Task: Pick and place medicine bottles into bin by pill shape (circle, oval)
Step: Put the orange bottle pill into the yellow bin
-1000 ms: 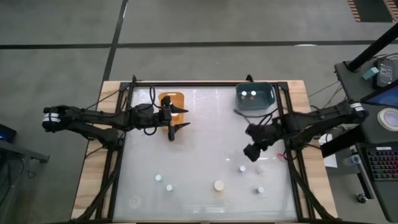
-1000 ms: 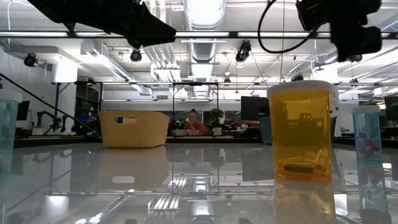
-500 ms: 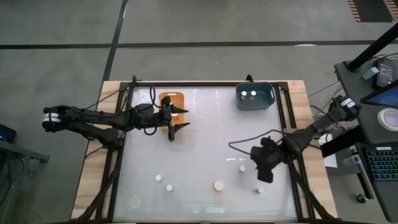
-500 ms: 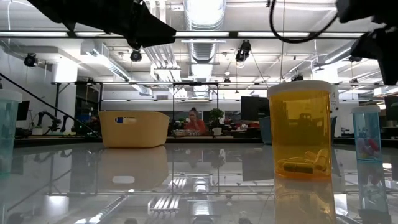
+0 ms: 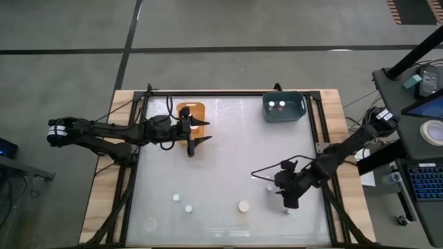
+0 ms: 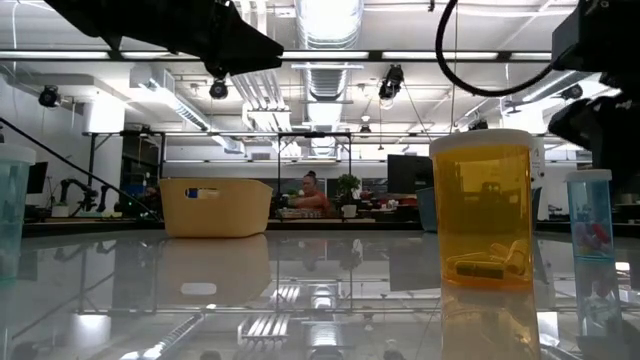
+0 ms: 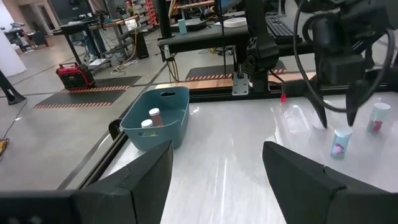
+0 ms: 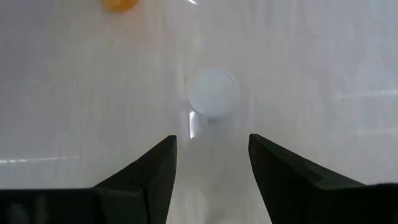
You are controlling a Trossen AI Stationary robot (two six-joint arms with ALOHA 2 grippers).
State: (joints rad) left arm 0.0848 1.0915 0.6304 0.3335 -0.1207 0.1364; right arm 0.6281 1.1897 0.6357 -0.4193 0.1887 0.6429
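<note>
Several small white-capped medicine bottles stand on the white table's near part, among them two at the near left [image 5: 181,203], an orange one [image 5: 243,205] and two at the near right [image 5: 270,187]. My right gripper [image 5: 289,200] is open and points down over a white-capped bottle [image 8: 212,93], touching nothing. In the left wrist view its fingers [image 7: 321,115] stand above that pink-filled bottle [image 7: 339,142]. My left gripper [image 5: 197,133] is open and empty, held above the table beside the orange bin [image 5: 190,112].
A blue-grey bin [image 5: 283,106] at the far right holds two bottles [image 7: 149,118]. In the low view the orange bottle [image 6: 483,210] stands close, with a pink-filled bottle [image 6: 590,215] to its right. A black frame runs along the table's sides.
My right gripper has gone from the table's right middle toward the near edge and down, and now hangs over the near-right bottles. The bottles and my left arm have kept still.
</note>
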